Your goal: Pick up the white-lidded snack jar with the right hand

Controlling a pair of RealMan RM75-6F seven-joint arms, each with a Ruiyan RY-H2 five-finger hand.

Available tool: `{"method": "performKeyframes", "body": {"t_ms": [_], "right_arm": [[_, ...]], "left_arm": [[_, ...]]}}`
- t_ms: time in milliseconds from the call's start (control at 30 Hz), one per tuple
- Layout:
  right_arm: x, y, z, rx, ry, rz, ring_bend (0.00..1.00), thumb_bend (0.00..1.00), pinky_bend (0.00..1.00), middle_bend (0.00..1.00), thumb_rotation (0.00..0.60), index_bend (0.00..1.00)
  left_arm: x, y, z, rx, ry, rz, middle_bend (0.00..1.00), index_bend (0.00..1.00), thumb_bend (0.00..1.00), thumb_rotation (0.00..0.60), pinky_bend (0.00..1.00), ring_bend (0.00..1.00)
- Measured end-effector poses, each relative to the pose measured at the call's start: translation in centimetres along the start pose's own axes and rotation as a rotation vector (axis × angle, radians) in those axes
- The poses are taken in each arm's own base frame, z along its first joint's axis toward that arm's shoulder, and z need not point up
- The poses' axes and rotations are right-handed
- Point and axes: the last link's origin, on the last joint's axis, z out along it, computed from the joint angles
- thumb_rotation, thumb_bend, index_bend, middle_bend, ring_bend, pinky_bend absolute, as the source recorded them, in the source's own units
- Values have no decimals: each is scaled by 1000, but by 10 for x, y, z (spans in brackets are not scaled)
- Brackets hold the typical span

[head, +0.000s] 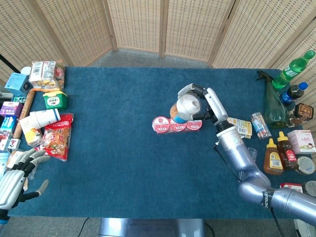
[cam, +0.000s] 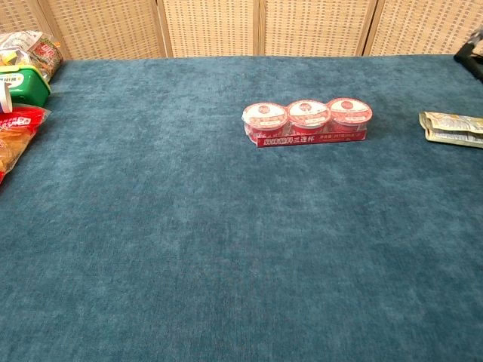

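Observation:
In the head view my right hand (head: pixel 203 101) grips the white-lidded snack jar (head: pixel 183 108) and holds it in the air above the blue table (head: pixel 123 148). The jar has a white lid, a blue label and a tan body. It hangs over the pack of three red-lidded cups (head: pixel 177 124). The chest view shows neither the jar nor the right hand, only the cup pack (cam: pixel 306 122) on the cloth. My left hand (head: pixel 17 173) hovers at the table's near left corner with its fingers spread and nothing in them.
Snack bags, a green tub (head: pixel 54 100) and a paper cup (head: pixel 42 118) crowd the left edge. Bottles (head: pixel 291 71), sauce bottles (head: pixel 272 157), a glass (head: pixel 249 159) and a yellow packet (head: pixel 238 126) stand on the right.

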Motion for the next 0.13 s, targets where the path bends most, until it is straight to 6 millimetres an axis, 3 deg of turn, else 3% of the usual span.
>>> {"method": "performKeyframes", "body": {"t_ms": [133], "right_arm": [[2,-3,-3,-2,7,-2,1000,31,876,863,600,424]], "left_arm": [[1,-1,-1,-2,2,-1,167,217,435,600,0,0]]}}
